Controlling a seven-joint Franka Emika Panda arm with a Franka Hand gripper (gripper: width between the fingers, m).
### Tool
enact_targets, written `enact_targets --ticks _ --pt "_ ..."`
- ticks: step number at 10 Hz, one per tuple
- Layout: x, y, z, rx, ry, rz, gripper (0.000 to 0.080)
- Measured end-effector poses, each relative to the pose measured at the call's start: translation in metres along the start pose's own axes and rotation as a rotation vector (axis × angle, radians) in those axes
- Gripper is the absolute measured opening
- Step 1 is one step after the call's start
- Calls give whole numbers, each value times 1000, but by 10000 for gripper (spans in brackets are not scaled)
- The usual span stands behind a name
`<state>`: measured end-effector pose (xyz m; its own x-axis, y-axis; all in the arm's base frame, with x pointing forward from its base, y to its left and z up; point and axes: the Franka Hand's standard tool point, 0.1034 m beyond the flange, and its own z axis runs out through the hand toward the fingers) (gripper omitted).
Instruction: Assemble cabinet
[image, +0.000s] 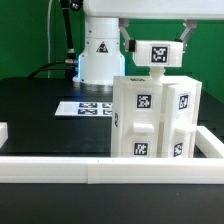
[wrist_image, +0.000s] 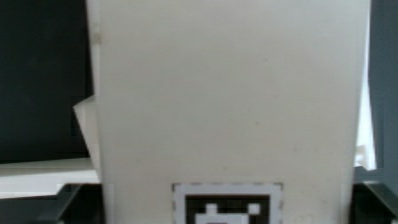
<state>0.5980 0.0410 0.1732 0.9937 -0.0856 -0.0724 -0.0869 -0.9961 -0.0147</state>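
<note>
One white cabinet (image: 150, 115) on black table (image: 40, 112), tool (image: 159, 47) clamped on tagged slab (image: 160, 55) above it

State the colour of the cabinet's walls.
The cabinet is white; the exterior view shows it best.

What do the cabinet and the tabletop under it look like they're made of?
The cabinet looks like matte white plastic: smooth, opaque, evenly coloured faces, with black-and-white printed tags, likely paper stickers. The table has a flat black, low-gloss surface; whether it is a mat, cloth or painted board cannot be told.
</note>
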Motion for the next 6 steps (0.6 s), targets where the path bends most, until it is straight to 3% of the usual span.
enact_targets --ticks 3,6 --pt "4 -7 0 2 38 -3 561" --pt "5 -4 0 10 119 1 561"
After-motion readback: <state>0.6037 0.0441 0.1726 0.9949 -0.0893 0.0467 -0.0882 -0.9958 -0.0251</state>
